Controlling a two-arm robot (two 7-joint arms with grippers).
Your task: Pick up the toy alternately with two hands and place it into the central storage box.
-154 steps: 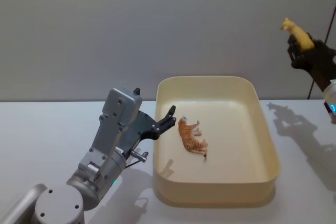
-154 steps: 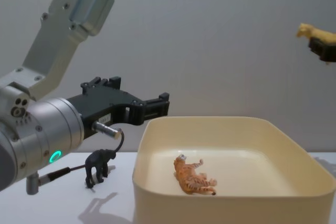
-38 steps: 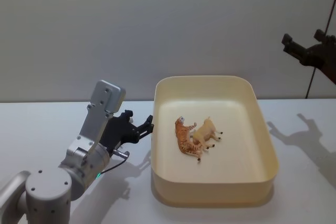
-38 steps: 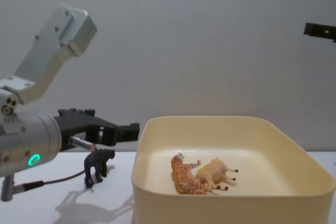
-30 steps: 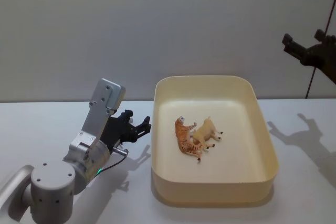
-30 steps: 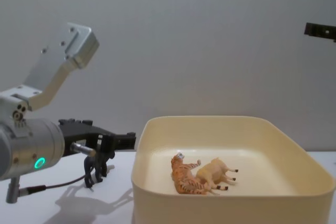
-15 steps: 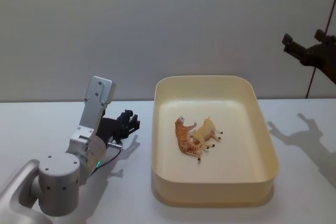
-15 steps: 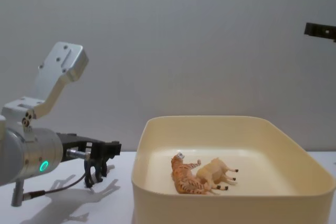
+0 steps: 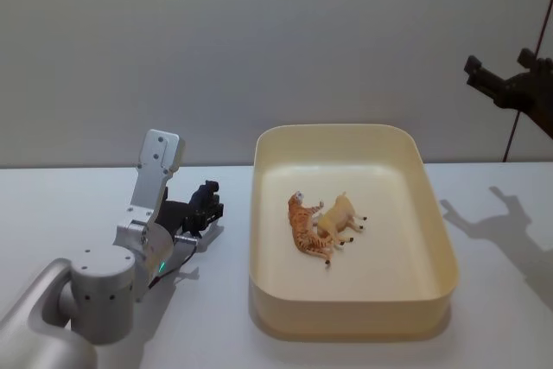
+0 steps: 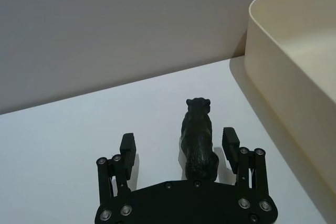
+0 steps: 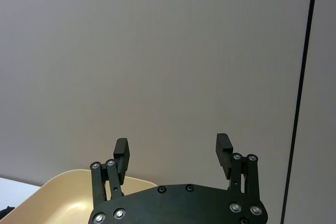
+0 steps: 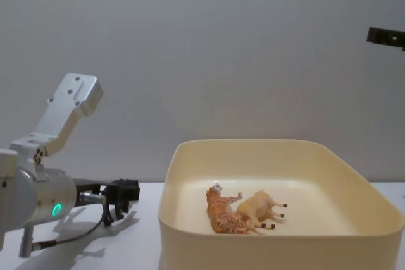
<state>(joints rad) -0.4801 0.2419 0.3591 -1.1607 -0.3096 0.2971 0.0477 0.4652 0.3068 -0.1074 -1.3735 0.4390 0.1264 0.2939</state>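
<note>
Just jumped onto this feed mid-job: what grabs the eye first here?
The large cream storage box at the table's middle, with an orange tiger toy and a tan animal toy lying side by side on its floor. To its left, the left claw sits low on the table, open, with a black animal toy between its fingers. The right claw hangs high at the right, open and empty.

A small black toy animal [image 10: 198, 141] stands upright on the white tabletop [image 9: 52, 205], just left of the cream storage box [image 9: 436, 239]. In the box an orange striped tiger [image 9: 302, 227] and a tan animal [image 9: 340, 217] lie touching, on their sides.
</note>
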